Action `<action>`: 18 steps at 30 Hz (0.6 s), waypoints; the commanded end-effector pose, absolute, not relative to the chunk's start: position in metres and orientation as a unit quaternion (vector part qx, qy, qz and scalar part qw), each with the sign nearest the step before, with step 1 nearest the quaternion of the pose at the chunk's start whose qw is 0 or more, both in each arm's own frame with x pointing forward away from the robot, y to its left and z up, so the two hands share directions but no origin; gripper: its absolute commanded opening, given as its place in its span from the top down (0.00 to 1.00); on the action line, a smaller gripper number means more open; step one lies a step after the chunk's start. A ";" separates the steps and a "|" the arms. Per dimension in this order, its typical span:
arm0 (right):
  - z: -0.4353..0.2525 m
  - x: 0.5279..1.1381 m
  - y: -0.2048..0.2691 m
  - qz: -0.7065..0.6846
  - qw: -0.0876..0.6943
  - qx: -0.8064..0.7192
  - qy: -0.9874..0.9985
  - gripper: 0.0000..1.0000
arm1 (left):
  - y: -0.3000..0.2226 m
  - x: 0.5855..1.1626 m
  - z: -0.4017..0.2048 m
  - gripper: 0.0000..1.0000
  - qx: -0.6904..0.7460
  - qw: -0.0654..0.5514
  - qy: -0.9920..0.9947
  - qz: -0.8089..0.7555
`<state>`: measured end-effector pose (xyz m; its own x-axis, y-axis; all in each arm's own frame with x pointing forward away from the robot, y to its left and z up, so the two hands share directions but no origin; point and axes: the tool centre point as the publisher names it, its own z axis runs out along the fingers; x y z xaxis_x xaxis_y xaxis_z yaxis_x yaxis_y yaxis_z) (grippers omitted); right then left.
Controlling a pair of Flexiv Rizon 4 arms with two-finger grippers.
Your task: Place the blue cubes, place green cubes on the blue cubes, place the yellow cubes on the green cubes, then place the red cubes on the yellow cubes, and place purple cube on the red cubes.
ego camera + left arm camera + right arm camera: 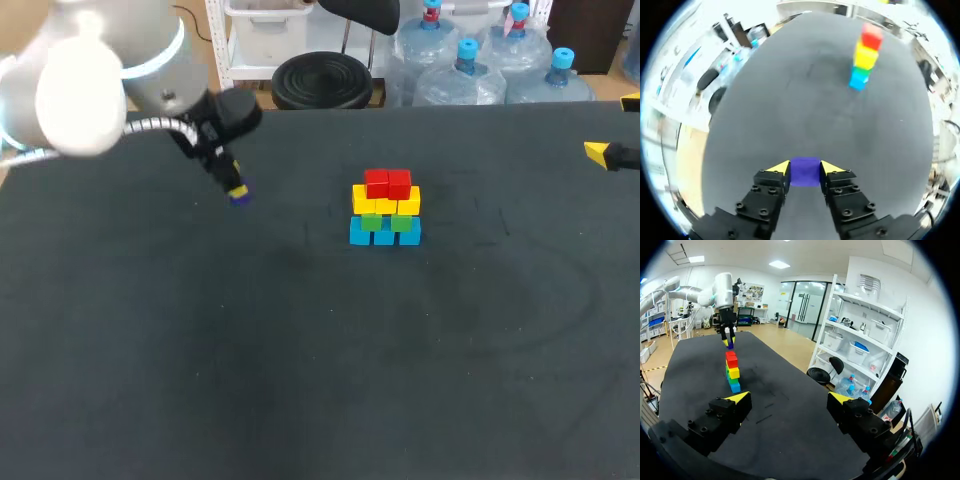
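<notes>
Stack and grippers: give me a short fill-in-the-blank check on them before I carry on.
The left gripper is shut on a cube whose colour is ____.
The top layer of the stack is ____.
Its bottom layer is ____.
The right gripper, away from the stack, holds nothing and is ____.
Missing words: purple, red, blue, open.

Robotics lab — black worktable, robot arm
</notes>
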<state>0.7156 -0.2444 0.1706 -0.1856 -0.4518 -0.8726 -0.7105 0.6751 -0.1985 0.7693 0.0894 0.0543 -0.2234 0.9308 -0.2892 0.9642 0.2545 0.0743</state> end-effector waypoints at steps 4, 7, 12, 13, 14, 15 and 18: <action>0.170 0.715 -0.244 0.127 0.511 -0.382 0.759 0.00 | 0.054 0.778 0.140 1.00 0.669 0.128 0.731 -0.050; 0.170 0.715 -0.244 0.127 0.511 -0.382 0.759 0.00 | 0.037 0.776 0.157 1.00 0.681 0.119 0.721 -0.055; 0.170 0.715 -0.244 0.127 0.511 -0.382 0.759 0.00 | 0.009 0.767 0.171 1.00 0.698 0.095 0.708 -0.050; 0.170 0.715 -0.244 0.127 0.511 -0.382 0.759 0.00 | 0.004 0.765 0.173 1.00 0.702 0.093 0.704 -0.049; 0.170 0.715 -0.244 0.127 0.511 -0.382 0.759 0.00 | -0.002 0.763 0.175 1.00 0.707 0.096 0.699 -0.050; 0.170 0.715 -0.244 0.127 0.511 -0.382 0.759 0.00 | -0.007 0.762 0.176 1.00 0.711 0.094 0.695 -0.048; 0.170 0.715 -0.244 0.127 0.511 -0.382 0.759 0.00 | -0.022 0.755 0.181 1.00 0.722 0.091 0.685 -0.048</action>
